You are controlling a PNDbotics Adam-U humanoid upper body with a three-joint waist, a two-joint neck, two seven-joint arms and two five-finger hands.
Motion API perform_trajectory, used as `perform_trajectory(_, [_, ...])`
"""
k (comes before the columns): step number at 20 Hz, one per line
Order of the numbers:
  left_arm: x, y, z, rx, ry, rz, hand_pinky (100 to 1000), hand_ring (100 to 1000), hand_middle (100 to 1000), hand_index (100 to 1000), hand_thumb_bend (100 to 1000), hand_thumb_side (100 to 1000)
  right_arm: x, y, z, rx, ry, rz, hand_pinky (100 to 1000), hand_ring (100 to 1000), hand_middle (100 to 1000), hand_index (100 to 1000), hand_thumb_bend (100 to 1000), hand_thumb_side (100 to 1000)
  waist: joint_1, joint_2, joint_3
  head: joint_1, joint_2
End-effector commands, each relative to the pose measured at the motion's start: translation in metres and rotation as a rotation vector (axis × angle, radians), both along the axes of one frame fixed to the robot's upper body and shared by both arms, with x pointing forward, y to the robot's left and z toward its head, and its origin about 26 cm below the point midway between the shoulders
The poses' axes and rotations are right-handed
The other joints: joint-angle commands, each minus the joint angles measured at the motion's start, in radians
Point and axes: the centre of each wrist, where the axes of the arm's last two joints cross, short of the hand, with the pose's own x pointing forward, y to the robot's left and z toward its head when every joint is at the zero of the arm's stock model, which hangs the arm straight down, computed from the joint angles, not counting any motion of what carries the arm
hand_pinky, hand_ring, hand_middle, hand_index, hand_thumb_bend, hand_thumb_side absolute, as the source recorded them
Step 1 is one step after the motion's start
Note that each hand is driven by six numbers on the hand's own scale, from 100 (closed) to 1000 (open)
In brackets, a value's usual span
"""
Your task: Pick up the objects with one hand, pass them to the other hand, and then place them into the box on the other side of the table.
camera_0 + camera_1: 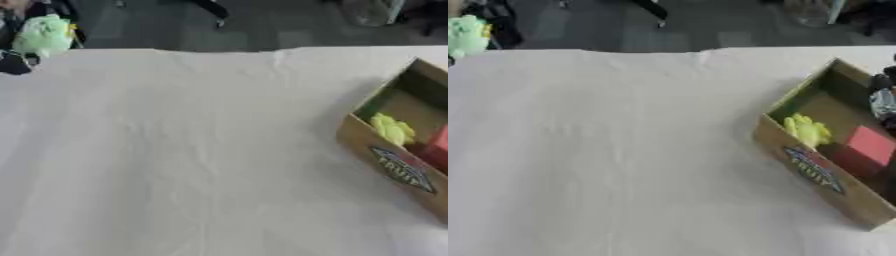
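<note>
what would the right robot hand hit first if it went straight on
Probably nothing: the right robot hand shows only partly at the right edge, above the box's open top. Its heading and depth are unclear, so this is a guess.

We seem to be in a lab or test room: a table draped in a wrinkled white cloth (175,150) fills our view. At twelve o'clock we see grey tiled flooring (262,25), with dark equipment (500,22) at eleven.
</note>
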Motion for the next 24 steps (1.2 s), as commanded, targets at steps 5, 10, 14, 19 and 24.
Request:
perform_trajectory(5, [-0.033,-0.017,0.024,-0.058,-0.045,-0.191,538,536,518,511,189,102,-0.004,-0.002,0.015,-0.031,-0.037,0.009,1000,842,770,889,181,518,-0.005,-0.042,0.012,-0.023,0.0])
perform_trajectory(10, [-0.045,-0.036,0.017,-0.16,-0.044,-0.325,526,515,505,509,113,153,-0.003,-0.002,0.017,-0.036,-0.046,0.023,1000,843,771,889,182,512,-0.009,-0.046,0.016,-0.036,0.006])
perform_trajectory(14, [-0.051,-0.055,0.004,-0.24,-0.051,-0.42,518,503,498,506,100,189,-0.003,0.0,0.019,-0.042,-0.052,0.038,1000,843,771,888,178,510,-0.011,-0.047,0.019,-0.039,0.013])
perform_trajectory(19, [-0.055,-0.075,-0.02,-0.369,-0.058,-0.508,509,488,490,504,100,238,-0.002,0.0,0.026,-0.077,-0.085,0.059,1000,844,772,884,181,496,-0.013,-0.048,0.021,-0.041,0.018])
perform_trajectory(24, [-0.061,-0.098,-0.04,-0.429,-0.07,-0.586,504,481,485,503,100,258,0.0,0.003,0.037,-0.176,-0.145,0.12,992,846,774,875,210,470,-0.015,-0.049,0.022,-0.041,0.023])
